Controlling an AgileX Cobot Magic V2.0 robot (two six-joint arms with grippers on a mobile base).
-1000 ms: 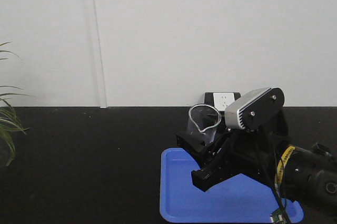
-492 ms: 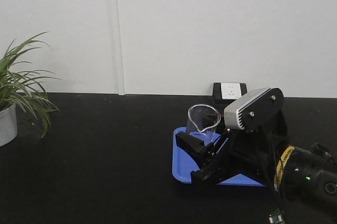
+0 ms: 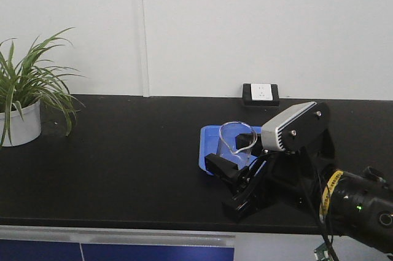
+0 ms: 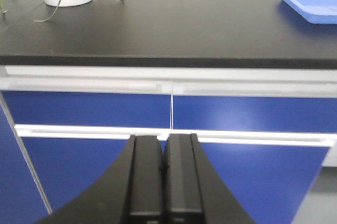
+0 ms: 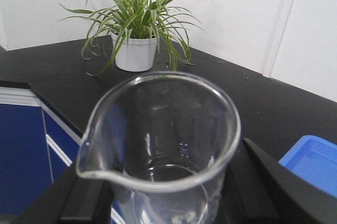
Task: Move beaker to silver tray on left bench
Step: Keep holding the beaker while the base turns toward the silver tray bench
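The beaker (image 3: 238, 143) is clear, empty glass with a pouring lip. It stands upright between the black fingers of my right gripper (image 3: 229, 185), which is shut on it and holds it in front of the black bench (image 3: 123, 150). In the right wrist view the beaker (image 5: 158, 139) fills the frame, with a finger (image 5: 84, 200) on each side. My left gripper (image 4: 164, 153) is shut and empty, low in front of the blue cabinet fronts (image 4: 89, 110). The silver tray is out of view.
A bright blue tray (image 3: 210, 145) lies on the bench behind the beaker; it also shows in the left wrist view (image 4: 310, 0) and the right wrist view (image 5: 316, 163). A potted plant (image 3: 24, 104) stands at the far left. A wall socket (image 3: 260, 94) sits at the back.
The front view has drawn back from the bench: its front edge, the cabinets and the plant have come into sight. The blue tray looks farther off. The right gripper still holds the beaker.
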